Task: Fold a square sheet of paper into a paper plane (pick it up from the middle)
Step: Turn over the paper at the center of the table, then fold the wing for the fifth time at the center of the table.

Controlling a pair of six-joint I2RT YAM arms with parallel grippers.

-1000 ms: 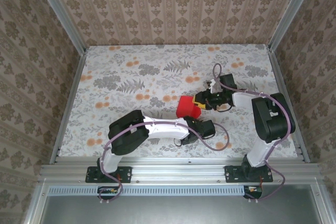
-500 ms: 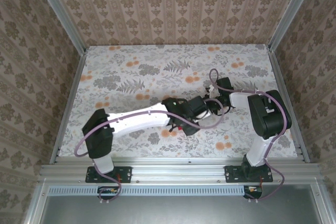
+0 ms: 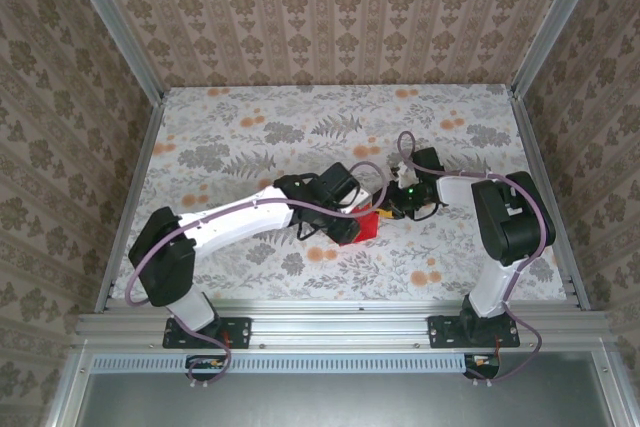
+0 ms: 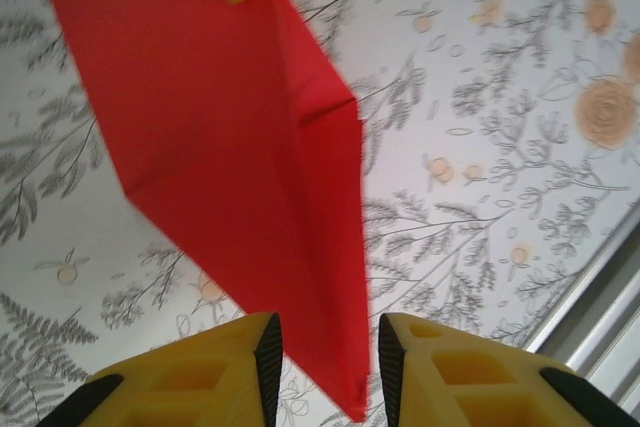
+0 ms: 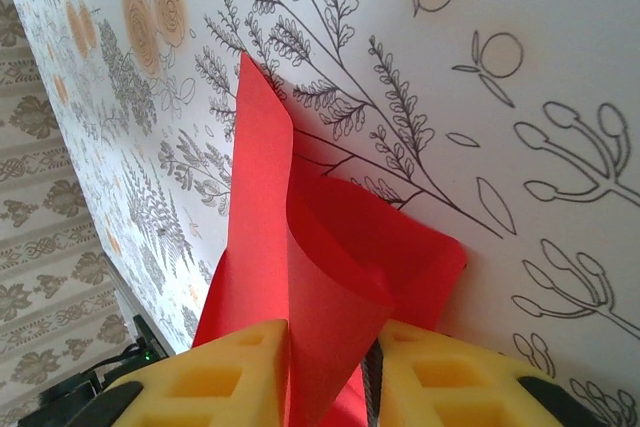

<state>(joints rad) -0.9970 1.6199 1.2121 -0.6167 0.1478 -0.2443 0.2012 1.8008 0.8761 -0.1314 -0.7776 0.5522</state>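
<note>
- One red paper (image 3: 367, 226) sits near the middle of the table (image 3: 230, 127), where both arms meet;
- left wrist: the left gripper (image 4: 325, 342) hovers part open above the paper, not pinching; it should close right on the fold;
- right wrist: the right gripper (image 5: 335, 347) stands part open around the curled paper; it should close gently, so nothing tears.
</note>
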